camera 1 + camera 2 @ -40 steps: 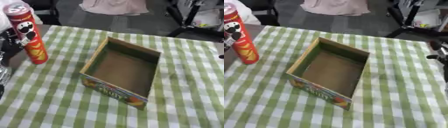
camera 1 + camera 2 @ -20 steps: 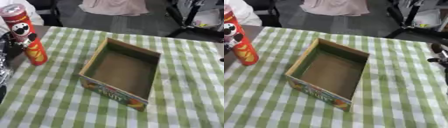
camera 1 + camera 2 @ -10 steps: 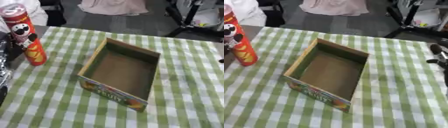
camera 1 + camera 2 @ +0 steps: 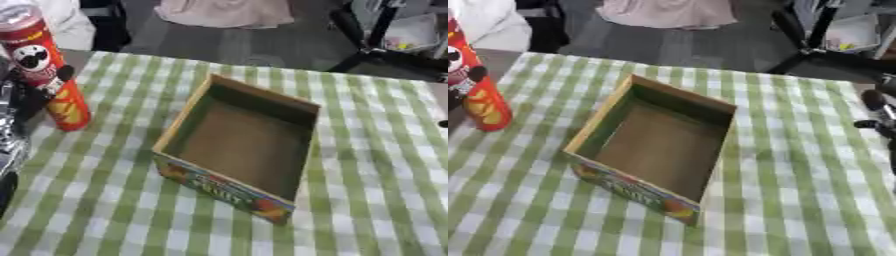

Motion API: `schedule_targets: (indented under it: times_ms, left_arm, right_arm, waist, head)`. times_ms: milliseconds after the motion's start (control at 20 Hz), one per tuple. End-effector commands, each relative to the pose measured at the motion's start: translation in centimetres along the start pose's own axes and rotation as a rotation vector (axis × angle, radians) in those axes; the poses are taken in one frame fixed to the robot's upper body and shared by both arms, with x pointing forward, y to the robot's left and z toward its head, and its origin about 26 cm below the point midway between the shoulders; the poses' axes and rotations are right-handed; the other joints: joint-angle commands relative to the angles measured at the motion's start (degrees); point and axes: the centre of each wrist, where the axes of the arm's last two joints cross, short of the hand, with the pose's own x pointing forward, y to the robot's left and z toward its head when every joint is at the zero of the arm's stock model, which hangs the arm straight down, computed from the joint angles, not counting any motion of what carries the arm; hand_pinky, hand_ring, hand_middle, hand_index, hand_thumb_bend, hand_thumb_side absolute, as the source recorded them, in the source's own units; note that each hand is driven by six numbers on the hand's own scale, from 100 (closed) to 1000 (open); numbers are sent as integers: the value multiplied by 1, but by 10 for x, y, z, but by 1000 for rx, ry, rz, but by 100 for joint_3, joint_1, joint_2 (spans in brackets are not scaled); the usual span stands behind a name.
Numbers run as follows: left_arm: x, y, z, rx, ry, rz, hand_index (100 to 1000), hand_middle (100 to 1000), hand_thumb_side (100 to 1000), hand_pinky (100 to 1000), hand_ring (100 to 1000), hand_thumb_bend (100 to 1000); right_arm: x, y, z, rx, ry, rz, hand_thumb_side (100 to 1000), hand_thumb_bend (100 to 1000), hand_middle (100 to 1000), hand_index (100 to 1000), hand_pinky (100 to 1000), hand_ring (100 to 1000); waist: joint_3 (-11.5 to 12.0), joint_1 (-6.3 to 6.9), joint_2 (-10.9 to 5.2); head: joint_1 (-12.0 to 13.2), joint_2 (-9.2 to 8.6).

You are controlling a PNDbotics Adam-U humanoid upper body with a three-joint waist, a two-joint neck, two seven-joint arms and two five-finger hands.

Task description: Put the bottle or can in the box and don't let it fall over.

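Observation:
A tall red can [image 4: 45, 70] with a cartoon face leans slightly left near the table's left edge. My left hand [image 4: 24, 97] comes in from the left, its dark fingers curled round the can's middle. I cannot tell whether the can's base rests on the cloth. An empty cardboard box [image 4: 245, 145] with a printed front wall lies open-topped in the middle, to the right of the can and apart from it. My right hand [image 4: 875, 112] shows only at the right edge, fingers relaxed, holding nothing.
A green and white checked cloth [image 4: 367, 200] covers the table. Black stand legs [image 4: 376, 45] and a dark floor lie beyond the far edge. White fabric [image 4: 70, 25] sits past the far left corner.
The can's top has tipped a little further left in my left hand. The box and my right hand have stayed put.

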Motion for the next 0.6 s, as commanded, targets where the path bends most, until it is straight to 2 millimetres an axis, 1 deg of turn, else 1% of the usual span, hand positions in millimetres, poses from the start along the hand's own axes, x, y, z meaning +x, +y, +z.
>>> schedule_targets:
  times_ms: [50,200,350,600]
  left_arm:
    - [17,6,-8,25,-53,17,877,771,555,1000,881,905]
    - [18,5,-8,28,-63,26,848,745,537,1000,862,893]
    - [20,4,-9,24,-72,30,824,715,512,1000,840,862]
    - [21,2,-9,13,-76,31,807,688,469,1000,818,807]
  right_arm:
    - [13,-6,-8,0,-33,11,541,1000,1000,783,529,870]
    - [12,-7,-8,-1,-29,12,541,1000,1000,782,528,868]
    - [12,-6,-8,-2,-27,10,541,1000,1000,782,528,867]
    - [11,-6,-8,-1,-22,9,541,1000,1000,780,528,864]
  waist:
    - [-15,37,-92]
    - [-23,35,-80]
    - [-28,35,-72]
    - [-39,35,-63]
  head:
    - [26,-99]
    - [38,-109]
    - [39,-108]
    - [46,-115]
